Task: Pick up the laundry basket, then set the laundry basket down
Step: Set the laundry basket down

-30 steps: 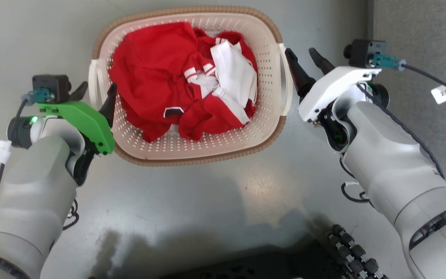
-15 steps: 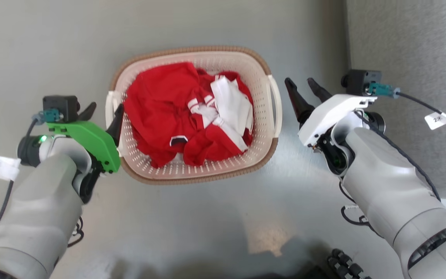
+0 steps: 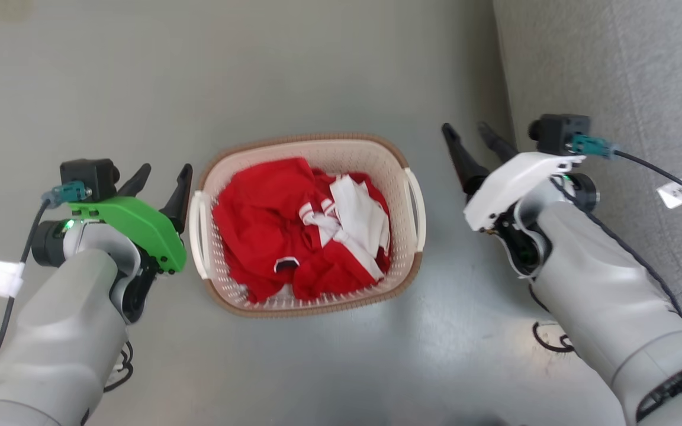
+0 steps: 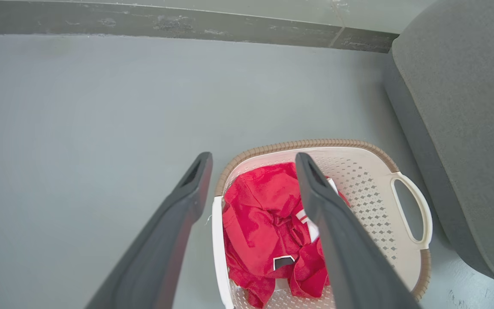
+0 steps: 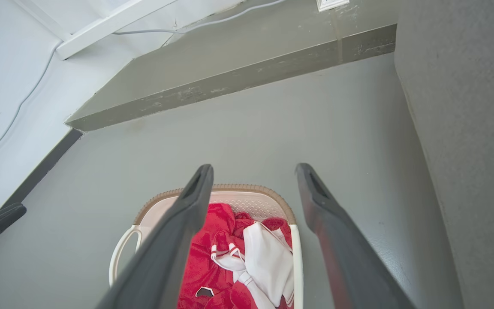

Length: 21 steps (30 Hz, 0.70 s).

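Observation:
The laundry basket [image 3: 295,141] is cream-white and perforated with a brown rim. It stands on the grey floor with red and white clothes [image 3: 293,236] in it. My left gripper [image 3: 163,173] is open just left of the basket's left handle [image 3: 197,236], apart from it. My right gripper [image 3: 465,127] is open to the right of the right handle [image 3: 418,201], with a gap of floor between. In the left wrist view the open left gripper [image 4: 253,156] looks down over the basket [image 4: 315,143]. In the right wrist view the open right gripper [image 5: 254,168] hangs above the basket [image 5: 238,187].
A grey upholstered piece of furniture [image 3: 613,89] stands close on the basket's right, also seen in the left wrist view [image 4: 465,128]. A dark baseboard [image 4: 144,25] and wall lie beyond the basket. Bare grey floor [image 3: 199,71] spreads ahead and to the left.
The head camera has drawn back, so the basket looks smaller and lower. Both grippers stay open and now stand farther from the handles; the left finger no longer overlaps the left handle.

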Tool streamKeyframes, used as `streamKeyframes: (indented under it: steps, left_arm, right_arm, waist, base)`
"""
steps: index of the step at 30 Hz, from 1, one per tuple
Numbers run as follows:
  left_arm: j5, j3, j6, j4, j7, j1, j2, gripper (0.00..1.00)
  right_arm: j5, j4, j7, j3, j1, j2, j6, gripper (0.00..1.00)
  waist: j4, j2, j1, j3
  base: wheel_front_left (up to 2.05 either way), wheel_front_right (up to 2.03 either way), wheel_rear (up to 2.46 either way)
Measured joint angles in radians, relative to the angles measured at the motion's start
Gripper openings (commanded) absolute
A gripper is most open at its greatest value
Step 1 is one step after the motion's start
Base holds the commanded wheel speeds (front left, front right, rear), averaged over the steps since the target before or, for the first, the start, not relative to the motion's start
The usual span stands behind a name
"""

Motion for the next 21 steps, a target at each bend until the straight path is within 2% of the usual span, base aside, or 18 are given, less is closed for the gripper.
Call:
streamKeyframes:
  steps: [11, 21]
  left_arm:
    - [0.062, 0.144, 0.0, -0.121, 0.0, 0.098, 0.003, 1.0]
    - [0.166, 0.259, 0.012, -0.229, 0.0, 0.242, 0.009, 1.0]
  right_arm:
    - [-0.089, -0.109, 0.0, -0.086, 0.096, -0.054, 0.0, 1.0]
    - [-0.176, -0.233, 0.0, -0.161, 0.238, -0.07, -0.011, 1.0]
  waist:
    - [0.019, 0.0, 0.0, -0.136]
    - [0.043, 0.0, 0.0, -0.273]
  base:
    - [0.0, 0.0, 0.0]
    - [0.0, 0.0, 0.0]
